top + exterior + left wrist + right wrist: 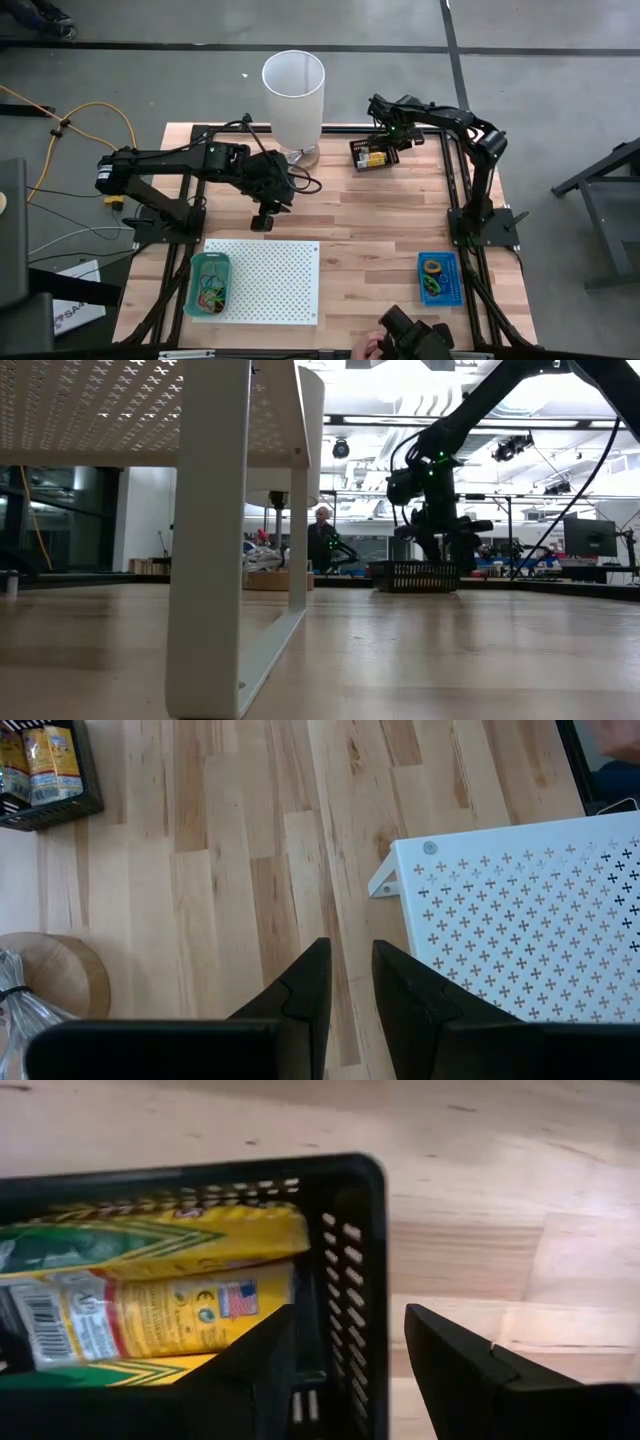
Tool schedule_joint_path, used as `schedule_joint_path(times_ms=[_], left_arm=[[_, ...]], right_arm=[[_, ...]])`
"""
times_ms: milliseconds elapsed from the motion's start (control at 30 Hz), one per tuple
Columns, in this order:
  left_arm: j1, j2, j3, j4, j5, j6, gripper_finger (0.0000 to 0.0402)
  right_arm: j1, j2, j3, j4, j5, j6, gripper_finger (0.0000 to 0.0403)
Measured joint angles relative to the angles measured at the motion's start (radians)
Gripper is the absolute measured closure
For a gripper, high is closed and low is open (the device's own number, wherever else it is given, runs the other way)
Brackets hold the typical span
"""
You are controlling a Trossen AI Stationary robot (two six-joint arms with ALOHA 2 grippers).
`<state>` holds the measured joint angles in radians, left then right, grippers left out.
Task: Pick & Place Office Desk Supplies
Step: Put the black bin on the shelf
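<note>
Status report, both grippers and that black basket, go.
Right gripper open, straddling black basket's wall, one finger inside by the yellow packets. Left gripper empty, narrow gap, over bare table by white perforated board. Nothing in the way.

1. Both arms are dark, pretty much matte black, built from chunky jointed segments.
2. Left arm [170, 160] has black cables looping loose off it near the wrist.
3. Right arm [470, 135] shows tiny green lights near its wrist end, and they're visible from table level too.
4. The fingers [300, 995] are flat black wedges with angled, tapered tips.
</note>
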<state>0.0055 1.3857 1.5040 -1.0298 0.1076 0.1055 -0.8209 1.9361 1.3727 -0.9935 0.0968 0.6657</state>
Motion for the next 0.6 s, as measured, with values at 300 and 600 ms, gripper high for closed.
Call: schedule_joint_path(times_ms=[300, 600], left_arm=[[0.0, 0.0, 0.0, 0.0, 0.0, 0.0, 0.0329], [0.0, 0.0, 0.0, 0.0, 0.0, 0.0, 0.0329]], right_arm=[[-0.013, 0.0, -0.013, 0.02, -0.013, -0.005, 0.0227], [-0.034, 0.001, -0.108, 0.133, -0.075, -0.008, 0.0227]])
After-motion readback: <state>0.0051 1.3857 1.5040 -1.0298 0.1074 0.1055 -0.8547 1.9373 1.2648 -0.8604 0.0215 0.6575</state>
